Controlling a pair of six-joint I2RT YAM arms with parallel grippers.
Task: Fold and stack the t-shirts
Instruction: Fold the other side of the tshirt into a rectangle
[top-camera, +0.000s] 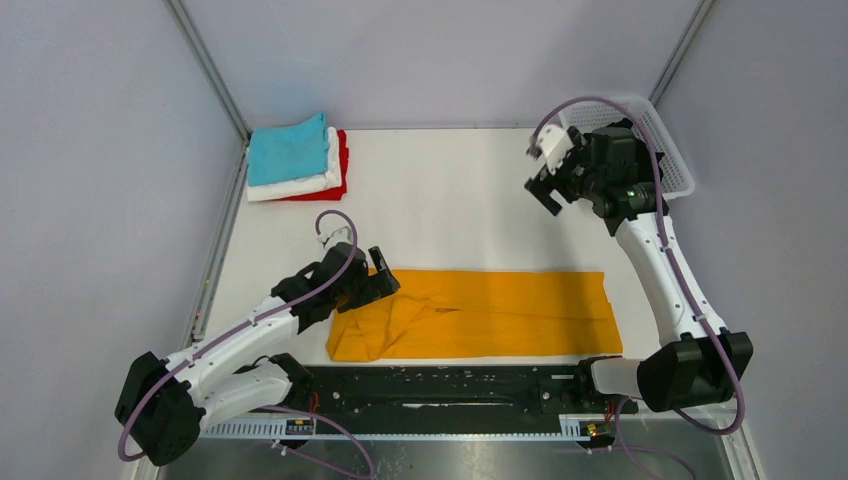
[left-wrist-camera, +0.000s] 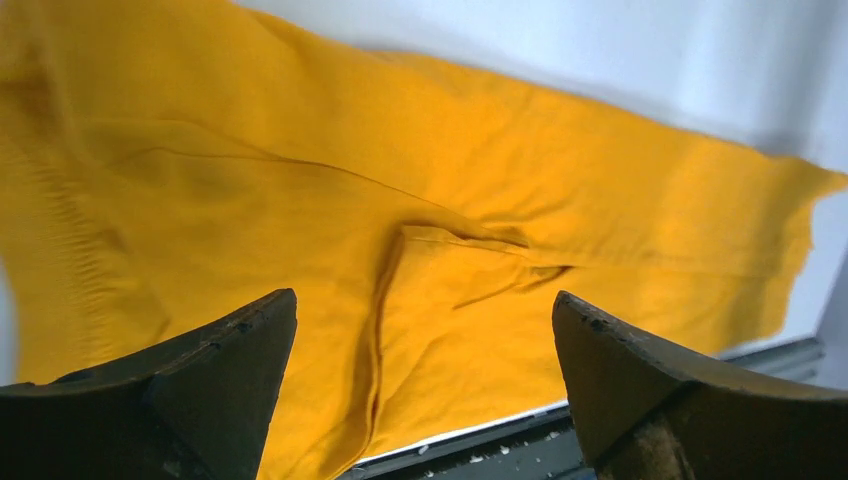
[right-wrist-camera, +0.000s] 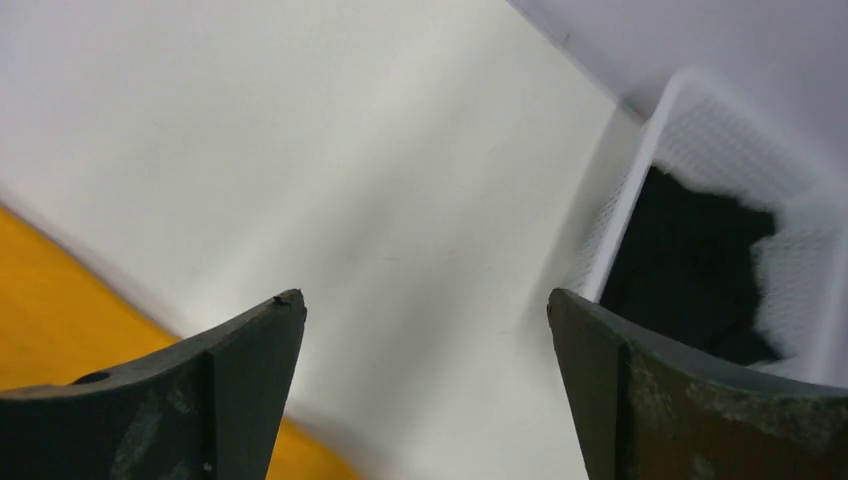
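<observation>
A mustard-orange t-shirt lies as a long folded strip near the table's front edge, its left end bunched. It fills the left wrist view. My left gripper is open and empty, just above the strip's left end. My right gripper is open and empty, raised over the back right of the table, far from the orange shirt. A stack of folded teal, white and red shirts sits at the back left. A black shirt lies in the basket.
The white lattice basket stands at the back right corner, partly behind my right arm; its rim also shows in the right wrist view. A black rail runs along the front edge. Grey walls close in the white table.
</observation>
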